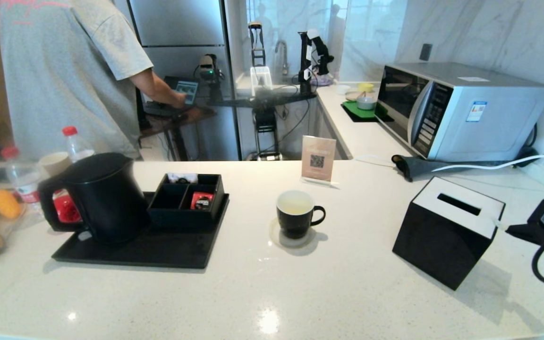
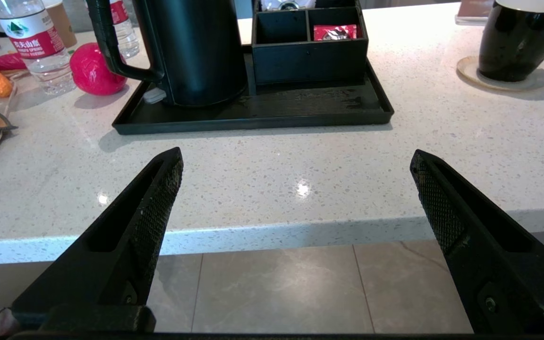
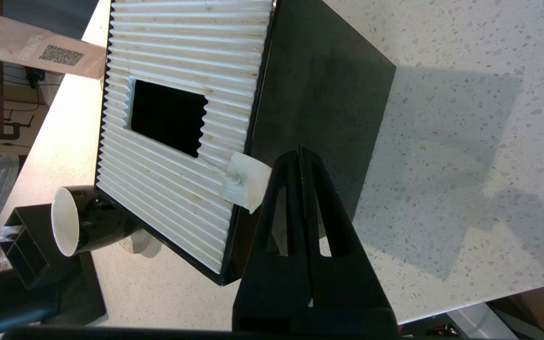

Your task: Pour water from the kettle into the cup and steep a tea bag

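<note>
Tag [image 3: 243, 182] on tissue box's edge, seen by right wrist

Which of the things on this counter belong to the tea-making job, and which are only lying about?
For the job:
kettle
cup holding yellowish water
tea bag tag, beside the shut right gripper
left gripper, open, off the counter's edge

Lying about:
tissue box
tray
red packet
water bottle
QR sign
microwave

Kitchen, stone counter [image 1: 272, 293], microwave [image 1: 461, 111], fridge [image 1: 177, 42], sink tap [image 1: 281, 52]
</note>
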Robot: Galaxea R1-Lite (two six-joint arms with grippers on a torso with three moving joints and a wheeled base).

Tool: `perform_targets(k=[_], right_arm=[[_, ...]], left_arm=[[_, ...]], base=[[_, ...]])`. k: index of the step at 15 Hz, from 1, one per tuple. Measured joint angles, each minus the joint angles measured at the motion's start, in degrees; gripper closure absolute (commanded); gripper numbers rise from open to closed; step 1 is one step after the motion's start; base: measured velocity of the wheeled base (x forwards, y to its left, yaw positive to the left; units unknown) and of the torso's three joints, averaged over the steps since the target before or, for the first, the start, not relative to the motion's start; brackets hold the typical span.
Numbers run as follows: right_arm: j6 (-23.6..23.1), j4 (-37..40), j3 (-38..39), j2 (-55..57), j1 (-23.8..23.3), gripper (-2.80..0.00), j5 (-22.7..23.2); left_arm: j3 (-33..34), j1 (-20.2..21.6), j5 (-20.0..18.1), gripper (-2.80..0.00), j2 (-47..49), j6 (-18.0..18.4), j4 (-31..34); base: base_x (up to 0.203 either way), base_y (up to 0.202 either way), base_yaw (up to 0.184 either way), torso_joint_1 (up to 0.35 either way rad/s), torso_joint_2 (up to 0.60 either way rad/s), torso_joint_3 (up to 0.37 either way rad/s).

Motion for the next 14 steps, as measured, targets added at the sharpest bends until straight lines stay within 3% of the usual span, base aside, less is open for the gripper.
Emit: perform_targets(k=[14], right_arm=[[0.10,0.76,-0.87,-0.95,0.05,0.00,0.26]], left_arm=[[0.00,0.00,0.01,-2.80,0.00,0.00,0.00]], base=[[0.000,0.000,0.000,0.000,0.00,0.000]])
